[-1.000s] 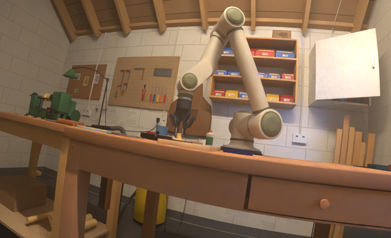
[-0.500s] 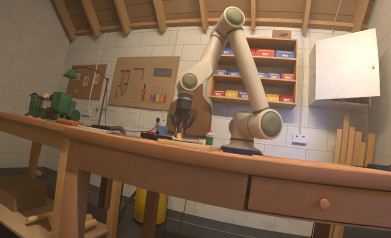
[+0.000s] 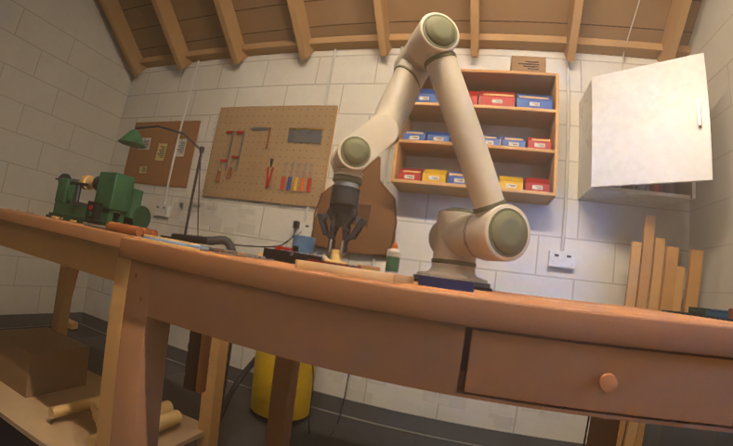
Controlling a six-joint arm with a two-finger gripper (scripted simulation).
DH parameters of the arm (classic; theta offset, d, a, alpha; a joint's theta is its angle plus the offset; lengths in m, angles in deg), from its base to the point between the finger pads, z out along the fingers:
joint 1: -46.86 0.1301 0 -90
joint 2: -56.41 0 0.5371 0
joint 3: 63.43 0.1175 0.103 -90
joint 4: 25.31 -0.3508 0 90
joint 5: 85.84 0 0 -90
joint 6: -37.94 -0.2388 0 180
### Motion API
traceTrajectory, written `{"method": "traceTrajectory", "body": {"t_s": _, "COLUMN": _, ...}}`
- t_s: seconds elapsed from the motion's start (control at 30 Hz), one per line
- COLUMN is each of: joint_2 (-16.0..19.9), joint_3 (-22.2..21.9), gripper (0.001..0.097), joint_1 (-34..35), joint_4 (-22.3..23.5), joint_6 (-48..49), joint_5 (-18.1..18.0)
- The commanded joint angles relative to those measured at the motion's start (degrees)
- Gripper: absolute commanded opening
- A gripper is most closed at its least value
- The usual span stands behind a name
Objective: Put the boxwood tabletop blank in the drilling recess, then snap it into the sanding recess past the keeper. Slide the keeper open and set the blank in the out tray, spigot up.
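The boxwood blank (image 3: 335, 255) is gripped by its pale spigot in my closed gripper (image 3: 338, 247), low over the bench top behind the front edge. Only the spigot's top shows between the fingers; the blank's disc and whatever it rests in are hidden by the bench edge. A flat light wooden fixture (image 3: 353, 270) lies just in front and to the right of the gripper, and its recesses and keeper cannot be made out from this low angle.
A blue cup (image 3: 304, 243) stands behind the gripper to its left, and a glue bottle (image 3: 393, 257) stands to its right near my base (image 3: 452, 276). A green lathe (image 3: 100, 200) and a desk lamp (image 3: 138, 138) occupy the bench's far left.
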Motion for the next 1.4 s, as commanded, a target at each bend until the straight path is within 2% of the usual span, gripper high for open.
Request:
{"method": "traceTrajectory", "body": {"t_s": 0.0, "joint_2": -0.01, "joint_3": -0.03, "gripper": 0.0320, "joint_1": 0.00, "joint_4": 0.00, "joint_6": 0.00, "joint_5": -0.02}}
{"method": "traceTrajectory", "body": {"t_s": 0.17, "joint_2": -0.01, "joint_3": -0.03, "gripper": 0.0420, "joint_1": 0.00, "joint_4": 0.00, "joint_6": 0.00, "joint_5": -0.02}}
{"method": "traceTrajectory", "body": {"t_s": 0.83, "joint_2": -0.30, "joint_3": -0.14, "gripper": 0.0420, "joint_1": 0.00, "joint_4": 0.00, "joint_6": 0.00, "joint_5": 0.39}}
{"method": "traceTrajectory", "body": {"t_s": 1.37, "joint_2": -2.44, "joint_3": -1.15, "gripper": 0.0420, "joint_1": 0.01, "joint_4": 0.00, "joint_6": 0.00, "joint_5": 3.54}}
